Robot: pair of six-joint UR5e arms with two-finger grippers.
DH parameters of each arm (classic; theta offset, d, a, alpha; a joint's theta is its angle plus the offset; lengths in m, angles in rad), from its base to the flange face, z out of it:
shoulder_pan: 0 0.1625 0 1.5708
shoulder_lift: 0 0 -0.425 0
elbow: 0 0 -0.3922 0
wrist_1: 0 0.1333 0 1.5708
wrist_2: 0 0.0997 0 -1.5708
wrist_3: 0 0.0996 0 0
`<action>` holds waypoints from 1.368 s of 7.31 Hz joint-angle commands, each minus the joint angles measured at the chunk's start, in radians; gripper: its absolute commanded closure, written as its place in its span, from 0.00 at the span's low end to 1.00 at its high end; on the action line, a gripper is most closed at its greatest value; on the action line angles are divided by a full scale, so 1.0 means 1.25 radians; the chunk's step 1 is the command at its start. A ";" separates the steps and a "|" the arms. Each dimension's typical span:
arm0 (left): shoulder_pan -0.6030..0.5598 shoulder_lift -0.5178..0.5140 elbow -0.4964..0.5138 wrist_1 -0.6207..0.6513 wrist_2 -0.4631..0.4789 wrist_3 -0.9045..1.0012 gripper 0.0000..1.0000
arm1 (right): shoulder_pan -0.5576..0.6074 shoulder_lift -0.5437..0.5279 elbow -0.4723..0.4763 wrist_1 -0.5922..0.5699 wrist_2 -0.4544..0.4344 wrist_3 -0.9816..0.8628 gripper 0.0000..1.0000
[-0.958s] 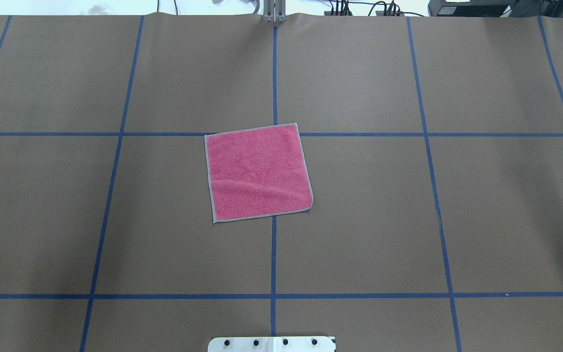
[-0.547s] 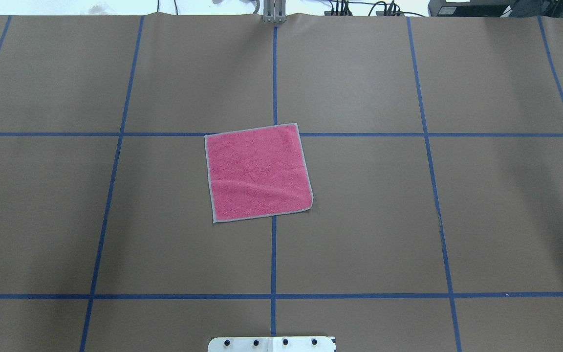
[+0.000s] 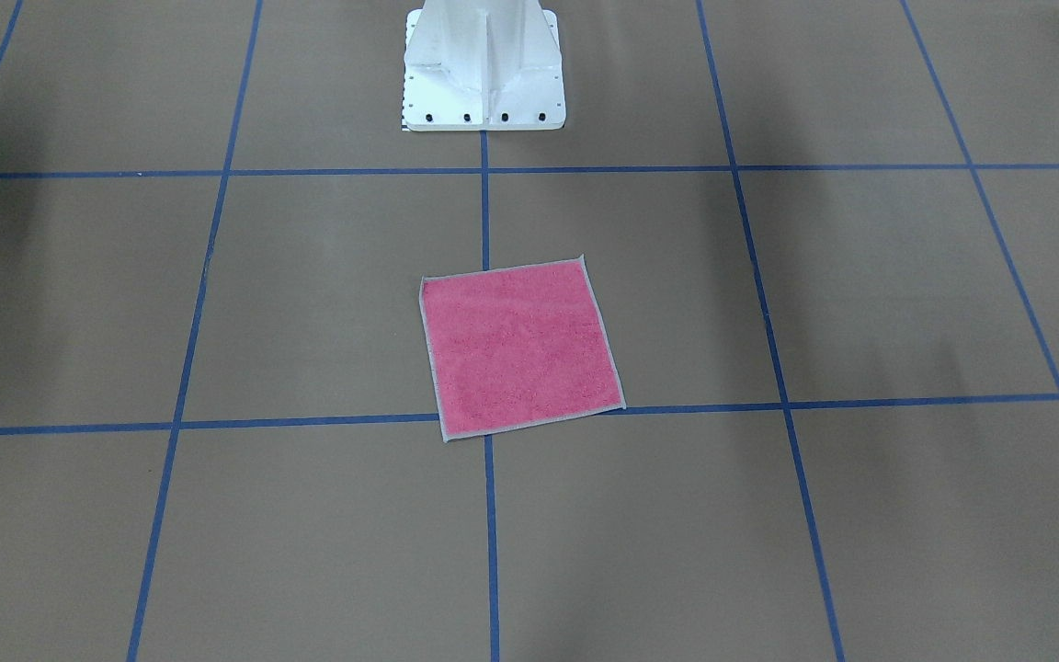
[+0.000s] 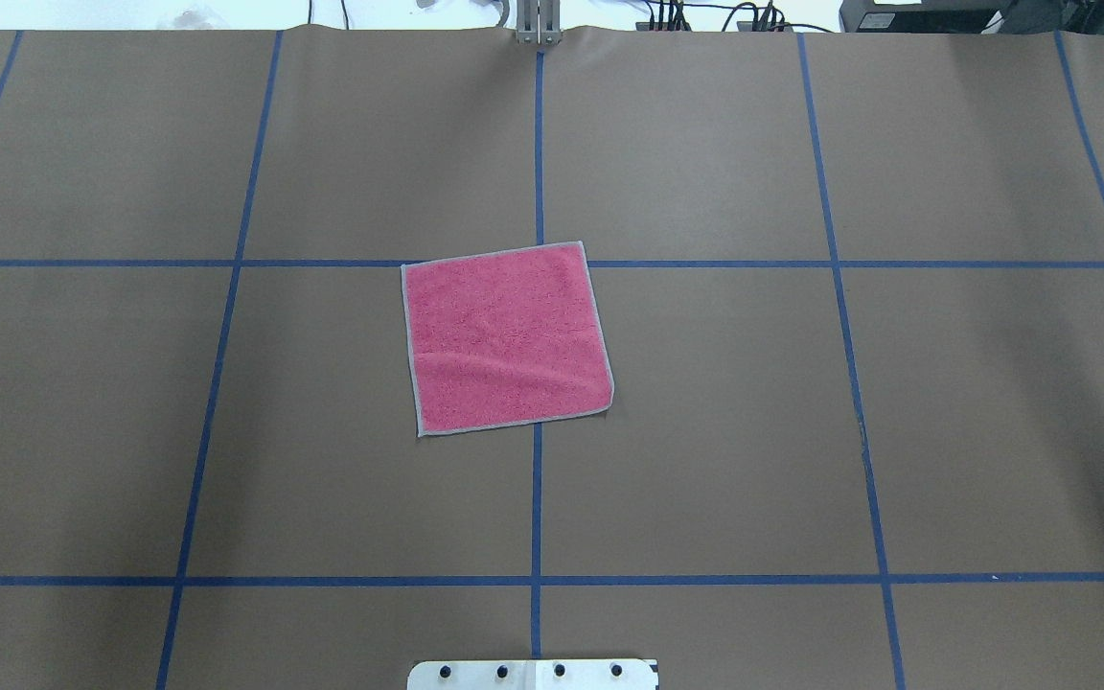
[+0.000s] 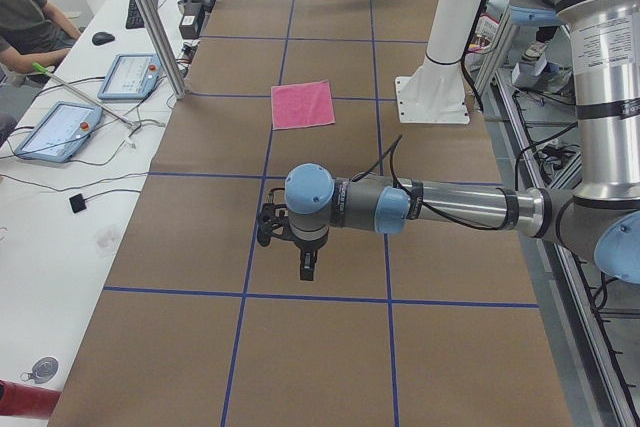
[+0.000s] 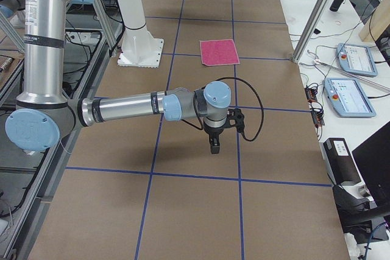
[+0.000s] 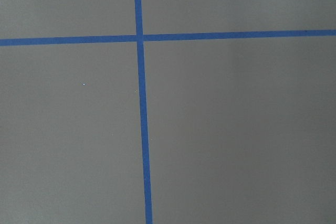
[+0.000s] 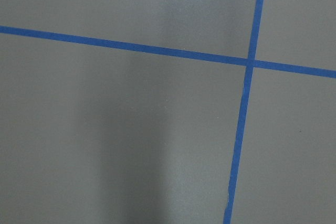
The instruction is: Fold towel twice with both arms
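Towel (image 4: 507, 337) spread flat near the middle of the worktop (image 4: 753, 431), pink face up, light grey hem all round. Sits across the crossing of two blue tape lines (image 4: 537, 144), turned a little off the grid, edges not parallel to the tape. Shows a shallow ridge across the part nearer the robot in the overhead view; smooth elsewhere. Unfolded, with neither fold begun, by the look of it.

Left end effector (image 5: 306, 265) pointing down over bare worktop toward the left end, well apart from the towel. Right end effector (image 6: 213, 143) likewise over bare worktop toward the right end, well apart from the cloth. Seen only from the table's ends, so cannot tell if released or clenched. No cloth in either, given the towel lying untouched far off. From both wrist views, only brown surface and tape crossings.

Judged for handling: light, soft, limp terry, with no stiffness to hold a shape. Likely to sag and drape once lifted, and to drag on the brown covering rather than slide. Not fragile.

Best taken at the two corners of one edge, one corner per arm, pinching hem and cloth together low to the surface, given so thin and flat a layer to bite on. Then probably carried over to the opposite edge, kept lightly taut between the arms to stop the middle from bunching. Worth allowing for the skew when lining up on the corners.
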 commanded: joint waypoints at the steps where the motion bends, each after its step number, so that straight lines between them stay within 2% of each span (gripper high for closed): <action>1: 0.001 -0.006 0.004 -0.002 -0.002 0.003 0.00 | -0.001 -0.005 0.010 0.000 0.050 0.008 0.00; 2: 0.001 -0.001 -0.004 -0.009 -0.002 0.001 0.00 | -0.022 0.001 0.020 0.001 0.055 0.091 0.00; 3: 0.001 0.004 -0.005 -0.010 -0.002 0.001 0.00 | -0.102 0.015 0.060 0.018 0.049 0.251 0.00; 5: 0.001 0.003 -0.006 -0.009 -0.003 -0.006 0.00 | -0.232 0.046 0.063 0.193 0.041 0.532 0.00; 6: 0.001 0.003 -0.006 -0.011 -0.005 -0.010 0.00 | -0.302 0.114 0.063 0.218 0.033 0.710 0.00; 7: 0.003 0.003 -0.003 -0.010 -0.003 -0.034 0.00 | -0.401 0.198 0.061 0.219 -0.012 0.903 0.00; 8: 0.003 0.000 -0.003 -0.018 -0.003 -0.061 0.00 | -0.537 0.285 0.060 0.215 -0.148 1.095 0.00; 9: 0.004 0.000 0.005 -0.027 -0.002 -0.062 0.00 | -0.646 0.348 0.055 0.210 -0.274 1.225 0.00; 10: 0.004 0.000 0.008 -0.027 -0.002 -0.063 0.00 | -0.703 0.405 0.031 0.192 -0.326 1.289 0.01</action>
